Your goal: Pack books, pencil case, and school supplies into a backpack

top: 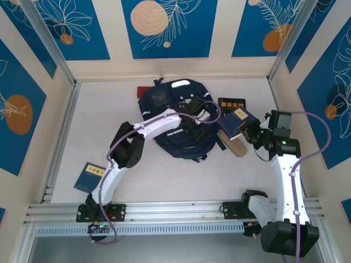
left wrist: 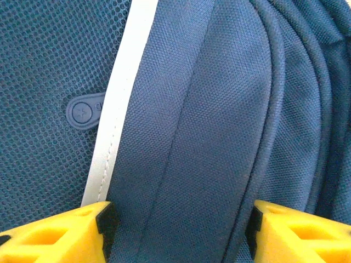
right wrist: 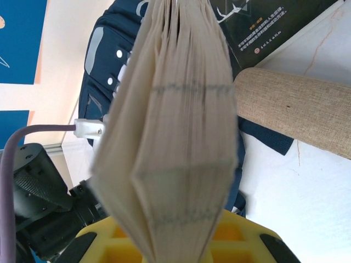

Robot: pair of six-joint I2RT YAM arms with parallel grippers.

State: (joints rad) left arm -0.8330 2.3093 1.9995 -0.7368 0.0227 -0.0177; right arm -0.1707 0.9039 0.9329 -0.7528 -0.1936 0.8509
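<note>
- Backpack [top: 159, 101]: a large navy sack of coarse woven fabric, slumped at the middle of the pale surface [top: 109, 109]. The left wrist view shows a honeycomb mesh panel [left wrist: 49, 82], a smooth white-grey stitched stripe [left wrist: 118, 109] and a round rubbery tab [left wrist: 82, 111] beside padded, ridged seams.
- Left end effector [left wrist: 178, 233]: down on the backpack, with its 2 blocky yellow fingers [left wrist: 55, 235] set wide, 1 on either side of a raised fabric fold.
- Right end effector [right wrist: 175, 244]: closed narrowly on the dark blue book [top: 237, 121], which is held tilted just right of the backpack. The matte cream page edges fan outward from the grip and are faintly banded.
- Black book [top: 231, 104]: a flat rectangular cover with yellow-orange characters, lying on the surface beyond the held book, beside the backpack.
- Pencil case [right wrist: 296, 115]: a beige, linen-like roll with a rough weave, lying below the held book, close against the backpack's right side.
- Second blue book [top: 89, 177]: thin and flat with a pale label, lying near the left arm's base, well apart from the backpack.
</note>
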